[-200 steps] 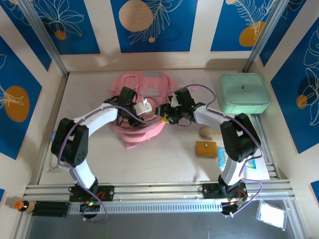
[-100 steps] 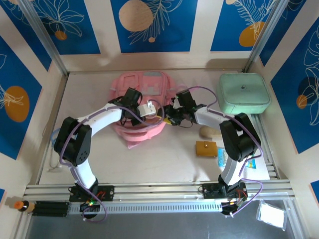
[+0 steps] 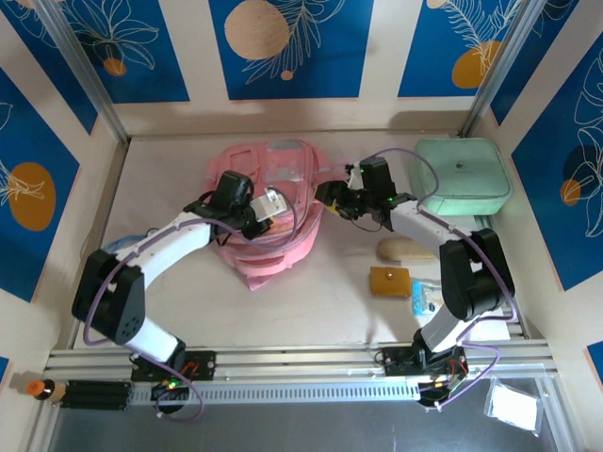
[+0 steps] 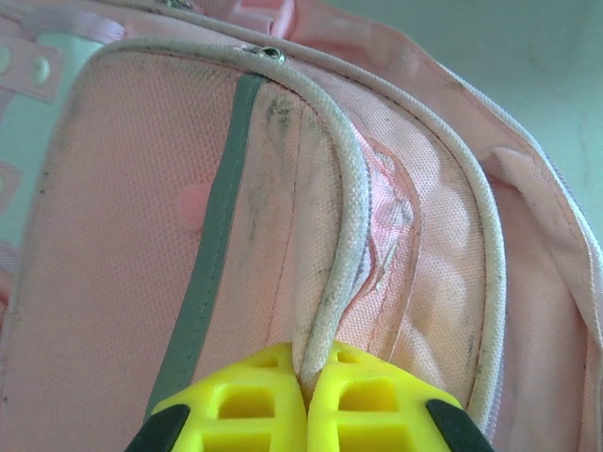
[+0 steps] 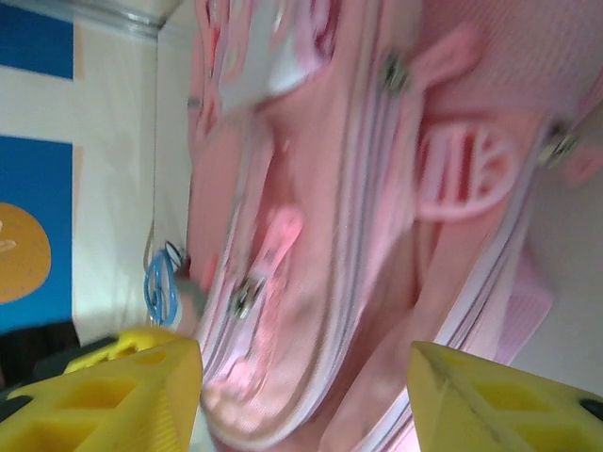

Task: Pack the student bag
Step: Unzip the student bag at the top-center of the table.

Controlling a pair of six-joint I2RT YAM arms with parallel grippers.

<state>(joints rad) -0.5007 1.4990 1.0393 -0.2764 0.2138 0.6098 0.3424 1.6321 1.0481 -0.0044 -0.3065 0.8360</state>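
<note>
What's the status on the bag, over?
Left gripper shut on bag piping. Right gripper open, at bag's right side. Green case sits apart, not blocking.

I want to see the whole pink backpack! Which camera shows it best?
The top external view: almost the whole student bag shows from above. The left wrist view gives a close-up of its piped seam, pinched by the left gripper. The right wrist view is a blurry close-up of its zippers.

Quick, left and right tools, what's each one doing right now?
Left tool: closed on the corded edge of the backpack.
Right tool: open, gripping nothing, facing the backpack.
</note>
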